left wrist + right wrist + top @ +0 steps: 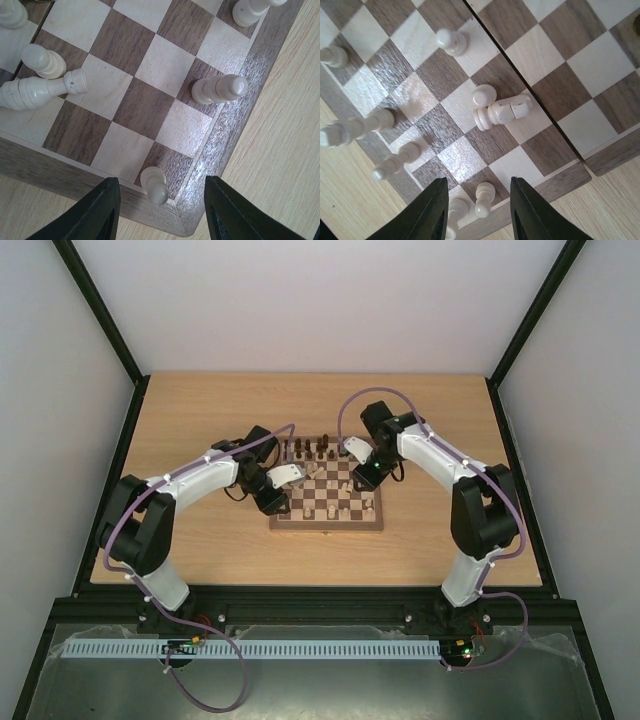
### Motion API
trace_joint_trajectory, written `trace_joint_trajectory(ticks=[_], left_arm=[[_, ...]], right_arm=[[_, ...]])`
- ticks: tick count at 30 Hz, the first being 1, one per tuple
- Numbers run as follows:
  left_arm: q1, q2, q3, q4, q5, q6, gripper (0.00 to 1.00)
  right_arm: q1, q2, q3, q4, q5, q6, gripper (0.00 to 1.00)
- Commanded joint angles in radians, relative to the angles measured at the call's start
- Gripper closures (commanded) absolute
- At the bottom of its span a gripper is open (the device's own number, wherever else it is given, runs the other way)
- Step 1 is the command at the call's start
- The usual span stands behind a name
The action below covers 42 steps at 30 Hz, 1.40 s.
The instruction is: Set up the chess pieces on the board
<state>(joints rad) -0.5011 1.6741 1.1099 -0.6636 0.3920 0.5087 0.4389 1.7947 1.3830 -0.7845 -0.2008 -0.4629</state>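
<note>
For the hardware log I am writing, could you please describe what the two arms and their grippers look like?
Both the left arm and the right arm have smooth white curved shells between bulky black joints. A purple cable loops along each. The left fingers and right fingers are plain matte black, tapering towards the tips.

You get bright, even light from above in all three views. The board point(235, 125) shows a pale glare on its border, and in the right wrist view also on some dark squares. Shadows are soft and short. Both wrist views are sharp.
</note>
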Motion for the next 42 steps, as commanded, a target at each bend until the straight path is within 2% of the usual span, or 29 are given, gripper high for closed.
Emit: trace_joint_trajectory(ticks=[1, 11, 30, 42], left_arm=[[-0.006, 0.001, -0.004, 0.004, 0.002, 0.016, 0.51], [-0.013, 0.017, -0.033, 0.007, -0.038, 0.064, 0.52], [-0.016, 0.082, 0.007, 0.047, -0.058, 0.036, 0.85], [-0.015, 0.111, 0.043, 0.061, -0.064, 0.006, 0.86]], right_arm=[[0.001, -0.034, 0.038, -0.08, -0.046, 0.004, 0.65], [-0.002, -0.037, 0.028, -0.066, -0.034, 0.017, 0.64], [-0.013, -0.049, 0.022, -0.055, -0.015, 0.027, 0.65], [-0.016, -0.052, 0.01, -0.05, -0.011, 0.029, 0.66]])
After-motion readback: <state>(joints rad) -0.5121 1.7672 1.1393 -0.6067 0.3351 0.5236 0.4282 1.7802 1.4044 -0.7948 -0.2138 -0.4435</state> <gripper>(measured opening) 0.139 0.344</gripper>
